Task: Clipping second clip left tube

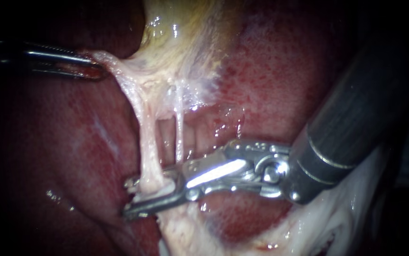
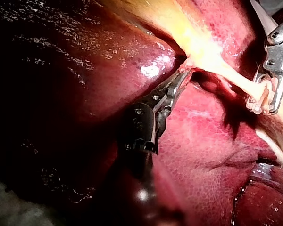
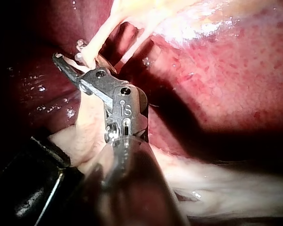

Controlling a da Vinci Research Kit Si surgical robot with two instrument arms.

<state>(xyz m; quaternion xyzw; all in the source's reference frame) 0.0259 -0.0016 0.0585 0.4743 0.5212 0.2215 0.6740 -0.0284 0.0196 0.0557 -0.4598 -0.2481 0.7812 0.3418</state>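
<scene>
**While my left instrument [image 1: 93,68] grips, my right instrument [image 1: 128,198] straddles the left tube [image 1: 148,151]**

Where my right jaws sit, they're open. A gap shows between them and the left tube runs through it, one jaw behind the tube and one in front. Can't tell if both jaws press on it, so I'm not calling it gripped. Can't tell if a clip is loaded either. The jaws cross the tube low down, just above where it widens into the pale tissue [image 1: 185,232] below. My right shaft comes in from the right, over that tissue.

Left jaws: closed on the pale edge of the gallbladder [image 1: 180,42], pinching it from both sides. The tissue between those jaws and the tubes is stretched taut.

Left tube: the thicker of two pale strands running down from the gallbladder. The right tube [image 1: 179,128] is thin and sits just beside it, not touching, with a narrow slit between them. It lies outside my right jaws. The liver [image 1: 280,76], dark red, lies all round.
</scene>
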